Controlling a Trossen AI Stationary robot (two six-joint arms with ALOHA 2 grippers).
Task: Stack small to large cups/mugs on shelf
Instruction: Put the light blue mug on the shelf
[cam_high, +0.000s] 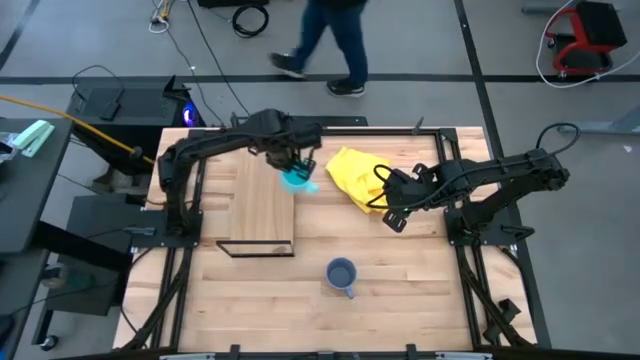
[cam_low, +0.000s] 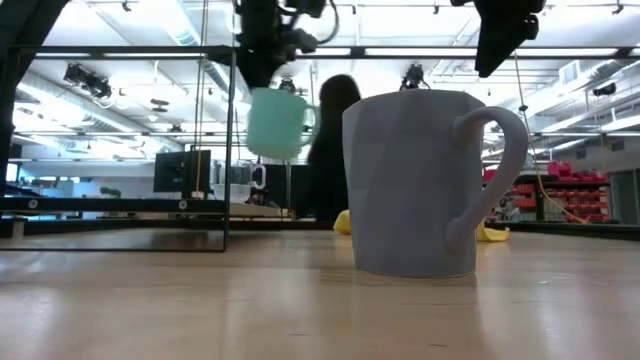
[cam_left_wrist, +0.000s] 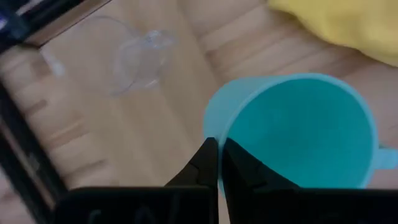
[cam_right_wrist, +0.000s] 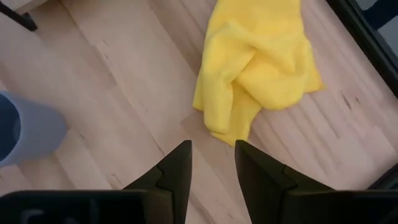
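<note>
Left gripper: jaws pinched on the cyan mug rim, mug lifted.
Glass cup: on shelf, beyond those jaws.
Right gripper: slightly parted, empty; yellow cloth ahead.
Dark mug: on tabletop, apart.

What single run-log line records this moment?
left gripper: shut on cyan mug, lifted beside shelf | right gripper: open above yellow cloth

Cyan mug, yellow cloth

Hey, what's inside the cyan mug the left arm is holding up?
Nothing shows inside the cyan mug: its teal wall and bottom look bare. The left gripper pinches the near rim, hiding a small strip there.
</note>
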